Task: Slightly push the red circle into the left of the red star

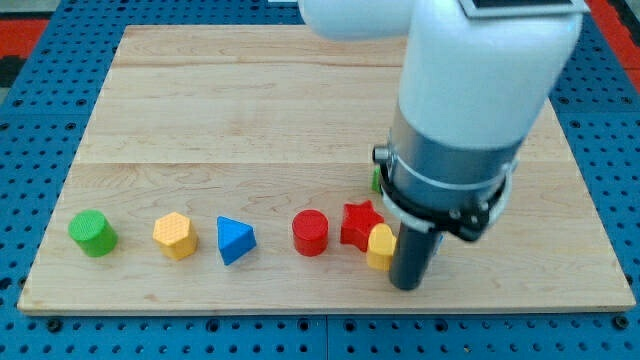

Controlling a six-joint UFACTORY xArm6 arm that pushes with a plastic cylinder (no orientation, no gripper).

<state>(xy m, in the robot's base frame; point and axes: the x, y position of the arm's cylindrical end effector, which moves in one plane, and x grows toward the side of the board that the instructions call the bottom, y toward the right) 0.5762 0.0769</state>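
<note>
The red circle (310, 232) stands on the wooden board (250, 110), just left of the red star (360, 224), with a small gap between them. A yellow block (380, 246) touches the star's lower right side. The arm's white and grey body covers the view's right. The dark rod comes down right of the yellow block, and my tip (406, 285) rests on the board at the yellow block's right, well right of the red circle.
A green cylinder (92, 233), a yellow hexagon (174, 235) and a blue triangle (235, 240) stand in a row left of the red circle. A green block (376, 180) peeks out behind the arm, above the star. The board's bottom edge is close.
</note>
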